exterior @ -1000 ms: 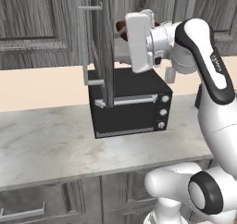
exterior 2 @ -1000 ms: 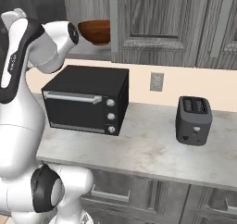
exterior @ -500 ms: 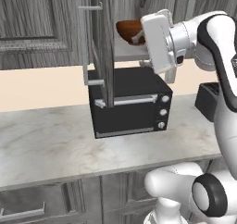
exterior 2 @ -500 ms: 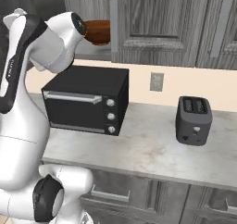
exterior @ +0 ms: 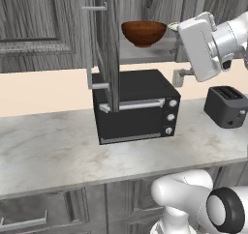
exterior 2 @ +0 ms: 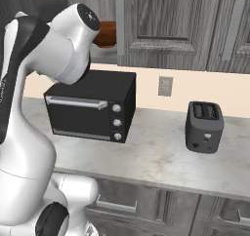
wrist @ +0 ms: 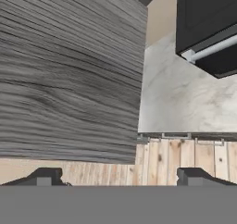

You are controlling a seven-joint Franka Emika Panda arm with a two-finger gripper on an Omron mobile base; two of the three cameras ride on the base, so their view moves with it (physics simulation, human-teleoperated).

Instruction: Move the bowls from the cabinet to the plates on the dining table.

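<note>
A glossy reddish-brown bowl [exterior: 144,32] stands on the shelf of the open dark grey cabinet [exterior: 145,1], above the toaster oven. Its edge also peeks past my arm as a bowl [exterior 2: 106,34]. A sliver of pale rim [exterior: 173,26] shows just right of it, mostly hidden behind my white hand [exterior: 201,47]. The hand hovers right of the brown bowl, apart from it. My gripper [wrist: 119,177] is open, its fingertips [wrist: 46,176] wide apart with nothing between them, beside the grey wood-grain door panel [wrist: 69,70]. The plates and the dining table are out of view.
The open cabinet door [exterior: 109,49] stands edge-on with its silver handle [exterior: 88,44] sticking out left. A black toaster oven [exterior: 134,107] and a dark toaster [exterior: 226,106] sit on the marble counter [exterior: 48,146]. Closed cupboard doors [exterior 2: 166,25] hang at right.
My hand has swung right, away from the front of the brown bowl, which now shows whole. The fingers have stayed wide apart. The bowl has not moved.
</note>
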